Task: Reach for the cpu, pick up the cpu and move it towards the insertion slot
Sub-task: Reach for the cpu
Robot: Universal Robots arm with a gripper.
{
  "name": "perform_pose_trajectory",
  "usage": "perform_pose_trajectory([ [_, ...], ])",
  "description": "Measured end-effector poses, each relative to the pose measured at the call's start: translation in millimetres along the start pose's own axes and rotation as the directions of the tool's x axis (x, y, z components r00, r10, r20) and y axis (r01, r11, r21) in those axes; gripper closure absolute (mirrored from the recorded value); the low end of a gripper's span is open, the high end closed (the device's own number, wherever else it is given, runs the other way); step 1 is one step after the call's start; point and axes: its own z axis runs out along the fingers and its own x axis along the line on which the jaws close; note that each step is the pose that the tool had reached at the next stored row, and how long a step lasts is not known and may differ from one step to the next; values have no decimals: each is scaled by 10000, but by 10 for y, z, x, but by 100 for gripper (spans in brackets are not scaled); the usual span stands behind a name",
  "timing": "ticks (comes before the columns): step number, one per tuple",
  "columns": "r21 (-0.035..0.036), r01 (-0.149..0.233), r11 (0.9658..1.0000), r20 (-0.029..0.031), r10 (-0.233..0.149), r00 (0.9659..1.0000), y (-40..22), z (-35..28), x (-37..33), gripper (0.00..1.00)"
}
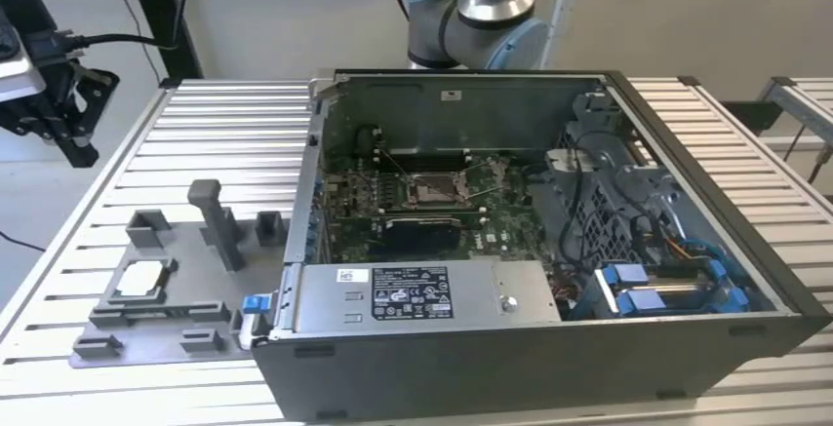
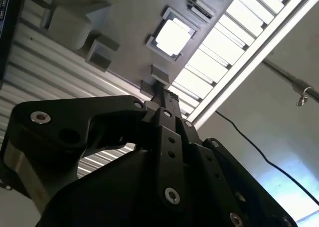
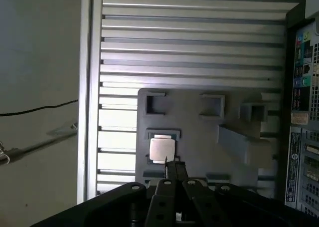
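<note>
gripper (image 3: 173, 165): fingertips pressed together, nothing between them; hangs clear above the table's edge at the exterior view's left, touching nothing
cpu (image 3: 162, 149): lies flat, silvery face up, in a square nest of the fixture plate; in the first wrist view it sits just past the fingertips, but in the exterior view it is well apart from them
fixture plate (image 1: 195, 290): grey, flat on the table, just beside the case's side wall; carries small blocks and one taller post (image 1: 215, 226)
table (image 1: 221, 134): slatted aluminium, holds both plate and case
PC case (image 1: 521, 367): open side up, power supply (image 1: 410, 294) along the near wall
motherboard (image 1: 377, 202): green, on the case floor
insertion slot (image 1: 430, 189): silver square frame mid-board, well apart from cpu and gripper
arm base (image 1: 475, 17): behind the case's far wall
</note>
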Motion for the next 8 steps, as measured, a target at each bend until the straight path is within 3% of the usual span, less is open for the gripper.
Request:
perform_pose_trajectory([
  [8,0,-1,10000,0,1,10000,-26,2,8,100],
])
